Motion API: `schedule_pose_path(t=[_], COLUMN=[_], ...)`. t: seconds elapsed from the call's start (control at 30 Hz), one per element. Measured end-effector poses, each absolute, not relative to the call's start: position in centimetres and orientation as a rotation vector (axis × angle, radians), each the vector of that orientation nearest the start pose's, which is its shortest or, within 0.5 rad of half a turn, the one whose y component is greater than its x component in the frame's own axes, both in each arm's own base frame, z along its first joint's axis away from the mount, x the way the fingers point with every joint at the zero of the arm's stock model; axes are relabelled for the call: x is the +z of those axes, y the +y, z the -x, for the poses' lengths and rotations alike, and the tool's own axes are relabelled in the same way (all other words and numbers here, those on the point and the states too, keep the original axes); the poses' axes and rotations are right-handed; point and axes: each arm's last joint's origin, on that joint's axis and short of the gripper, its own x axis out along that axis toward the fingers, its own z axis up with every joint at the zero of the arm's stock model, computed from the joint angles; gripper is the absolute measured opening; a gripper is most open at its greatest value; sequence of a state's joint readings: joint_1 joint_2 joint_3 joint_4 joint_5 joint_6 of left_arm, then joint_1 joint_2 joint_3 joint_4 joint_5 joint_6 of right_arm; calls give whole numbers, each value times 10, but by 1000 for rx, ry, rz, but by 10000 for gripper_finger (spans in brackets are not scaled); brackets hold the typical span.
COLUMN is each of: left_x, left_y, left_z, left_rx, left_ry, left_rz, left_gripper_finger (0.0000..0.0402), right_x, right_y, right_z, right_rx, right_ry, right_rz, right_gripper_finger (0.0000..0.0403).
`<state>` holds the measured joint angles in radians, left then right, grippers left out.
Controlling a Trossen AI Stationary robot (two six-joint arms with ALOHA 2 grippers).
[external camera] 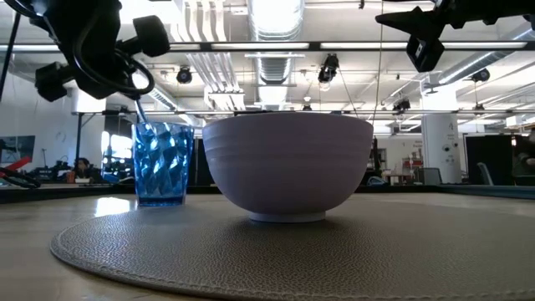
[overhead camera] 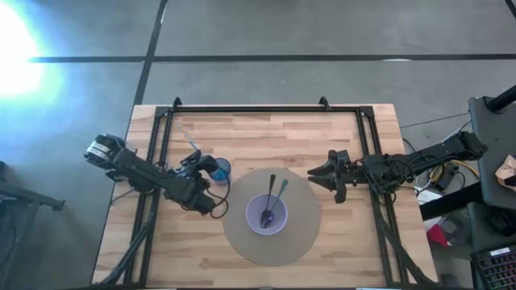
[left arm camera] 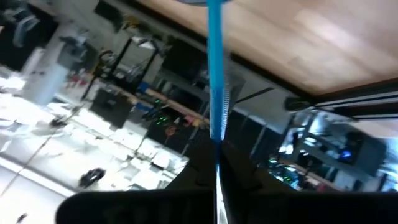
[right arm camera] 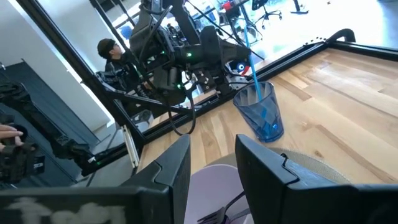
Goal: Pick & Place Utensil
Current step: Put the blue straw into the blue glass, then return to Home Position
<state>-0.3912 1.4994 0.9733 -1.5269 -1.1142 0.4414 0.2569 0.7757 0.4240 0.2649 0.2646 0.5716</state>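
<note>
A blue utensil point(right arm camera: 247, 46) stands tilted with its lower end in a blue faceted cup point(right arm camera: 262, 114) on the wooden table, just off the mat's left edge. My left gripper point(overhead camera: 208, 167) is shut on it beside the cup point(overhead camera: 220, 169). A pale purple bowl point(overhead camera: 266, 213) sits in the middle of a round grey placemat point(overhead camera: 302, 234) and holds two dark utensils point(overhead camera: 276, 200). My right gripper point(overhead camera: 316, 172) hangs open in the air over the mat's far right edge, touching nothing. In the low view the cup point(external camera: 163, 163) is left of the bowl point(external camera: 288, 167). My left gripper pinches the blue utensil's handle point(left arm camera: 216, 118) between its two fingers, above the cup's rim. The fingers come at it about level from the table's left side. The utensil leans toward the far left edge, with its lower end point(right arm camera: 257, 93) inside the cup.
A black metal frame point(overhead camera: 266, 109) runs along the far edge and down both sides of the table. Bare wood point(overhead camera: 266, 137) lies between the frame and the mat. A person point(right arm camera: 112, 56) sits in the room beyond the table's left side.
</note>
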Motion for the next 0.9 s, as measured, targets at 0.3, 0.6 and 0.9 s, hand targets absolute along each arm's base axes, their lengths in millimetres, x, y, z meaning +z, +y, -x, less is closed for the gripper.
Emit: schedule_pose_path(t=[0.3, 0.6, 0.9], left_x=[223, 228, 231], left_y=[-55, -57, -58], left_z=[-200, -204, -206], left_rx=[103, 159, 236], left_ry=[1693, 1651, 1607], left_rz=[-1670, -1613, -1532], left_gripper_finger=[61, 144, 189], right_x=[252, 252, 252], right_y=[38, 38, 38], right_z=[-174, -174, -174], right_rx=[-31, -31, -31], right_ry=[79, 79, 79], right_rz=[-549, -549, -549], right_gripper_finger=[123, 123, 123])
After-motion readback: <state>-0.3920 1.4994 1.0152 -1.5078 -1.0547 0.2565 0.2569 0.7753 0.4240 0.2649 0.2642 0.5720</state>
